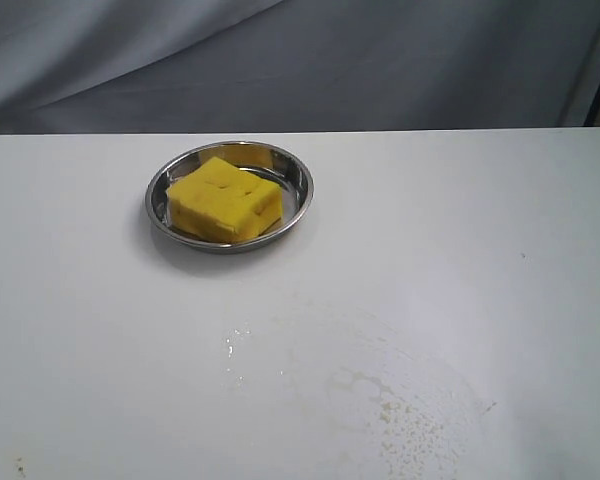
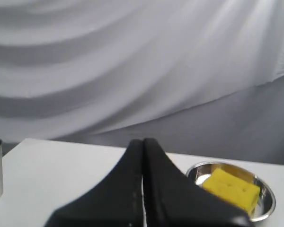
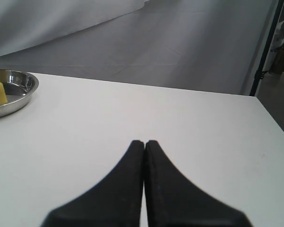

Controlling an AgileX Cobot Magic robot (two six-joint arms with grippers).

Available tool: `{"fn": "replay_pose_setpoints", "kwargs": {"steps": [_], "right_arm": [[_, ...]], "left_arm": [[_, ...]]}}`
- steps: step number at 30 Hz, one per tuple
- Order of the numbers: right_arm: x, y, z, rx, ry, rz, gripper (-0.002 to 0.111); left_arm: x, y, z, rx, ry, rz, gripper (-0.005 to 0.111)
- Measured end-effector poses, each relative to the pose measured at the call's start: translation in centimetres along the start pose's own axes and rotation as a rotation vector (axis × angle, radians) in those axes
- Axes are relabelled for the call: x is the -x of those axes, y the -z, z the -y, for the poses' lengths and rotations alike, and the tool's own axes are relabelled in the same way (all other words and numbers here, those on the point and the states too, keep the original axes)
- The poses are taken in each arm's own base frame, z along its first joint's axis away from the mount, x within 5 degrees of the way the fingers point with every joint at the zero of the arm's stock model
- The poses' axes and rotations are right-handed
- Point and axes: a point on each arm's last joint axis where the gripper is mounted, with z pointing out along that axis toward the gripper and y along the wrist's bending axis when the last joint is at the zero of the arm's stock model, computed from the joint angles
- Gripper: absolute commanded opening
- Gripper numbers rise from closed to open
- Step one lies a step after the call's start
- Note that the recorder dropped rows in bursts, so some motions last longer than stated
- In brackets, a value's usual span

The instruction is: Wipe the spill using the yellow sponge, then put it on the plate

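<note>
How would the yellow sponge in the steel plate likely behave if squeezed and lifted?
The yellow sponge is thick, pitted foam, so it probably compresses under a grip and is light. Its flat, blocky shape should not roll. The shiny plate beneath may slide if the sponge is pushed sideways.

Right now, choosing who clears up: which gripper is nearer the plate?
Left, probably. The left fingers, shut, have the plate close, partly hidden behind them; from the right fingers it lies far off to the side.

Thick pitted yellow sponge [image 1: 224, 201] flat inside the shiny round steel plate [image 1: 300, 190], corners near its rim.
</note>
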Motion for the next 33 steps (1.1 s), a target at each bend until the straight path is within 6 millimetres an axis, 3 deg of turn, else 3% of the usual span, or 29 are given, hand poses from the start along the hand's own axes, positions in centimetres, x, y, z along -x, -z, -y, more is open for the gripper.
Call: {"fn": "replay_pose_setpoints", "kwargs": {"steps": [6, 15, 24, 33], "right_arm": [[0.1, 0.0, 0.0, -0.001, 0.0, 0.006, 0.0], [0.1, 0.0, 0.0, -0.001, 0.0, 0.006, 0.0], [0.1, 0.0, 0.0, -0.001, 0.0, 0.006, 0.0], [0.1, 0.0, 0.0, -0.001, 0.0, 0.006, 0.0]], "left_arm": [[-1.5, -2.6, -0.4, 0.01, 0.018, 0.073, 0.0], [-8.4, -7.7, -1.4, 0.034, 0.034, 0.025, 0.0], [-14.7, -10.2, -2.1, 0.058, 0.046, 0.033, 0.0], [-15.5, -10.4, -2.3, 0.065, 0.001, 0.038, 0.0]]}}
